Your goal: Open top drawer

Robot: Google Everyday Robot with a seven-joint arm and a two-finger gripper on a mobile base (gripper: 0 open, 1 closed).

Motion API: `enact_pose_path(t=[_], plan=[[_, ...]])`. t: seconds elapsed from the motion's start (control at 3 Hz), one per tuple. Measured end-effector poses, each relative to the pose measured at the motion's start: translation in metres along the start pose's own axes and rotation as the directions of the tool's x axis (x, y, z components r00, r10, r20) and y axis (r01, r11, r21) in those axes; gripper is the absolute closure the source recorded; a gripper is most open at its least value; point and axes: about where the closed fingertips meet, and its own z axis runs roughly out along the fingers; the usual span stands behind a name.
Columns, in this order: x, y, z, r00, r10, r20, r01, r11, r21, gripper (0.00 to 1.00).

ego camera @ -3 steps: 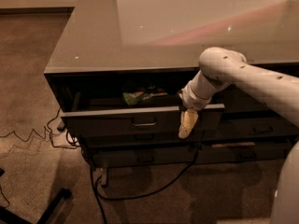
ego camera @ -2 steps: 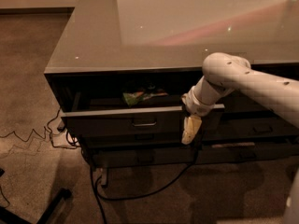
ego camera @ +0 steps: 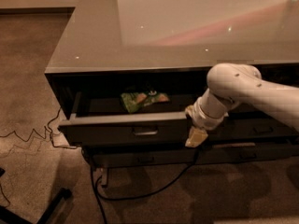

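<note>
The top drawer [ego camera: 117,129] is a wide dark grey drawer under the glossy counter, pulled partly out, with a small metal pull [ego camera: 145,132] at its centre. A green snack bag [ego camera: 142,100] lies inside it. My gripper [ego camera: 196,136] hangs at the right end of the drawer front, pointing down, its yellowish tip in front of the panel. The white arm [ego camera: 247,90] reaches in from the right and covers the drawer's right corner.
A lower grey drawer [ego camera: 149,158] sits shut beneath, and more drawers [ego camera: 261,129] run to the right. A black cable [ego camera: 140,190] loops across the carpet in front. A thin wire [ego camera: 28,136] lies at the left, and a dark leg [ego camera: 51,204] at the bottom left.
The arm and gripper have shifted slightly right and down along the drawer front. The drawer stands further out than before.
</note>
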Motion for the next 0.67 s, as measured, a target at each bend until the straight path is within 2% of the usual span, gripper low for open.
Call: enact_pose_path(t=[0.67], plan=[[-0.0011,0.0075,-0.0168,1.000,0.002,-0.010,-0.002,1.0000,0.002,0.88]])
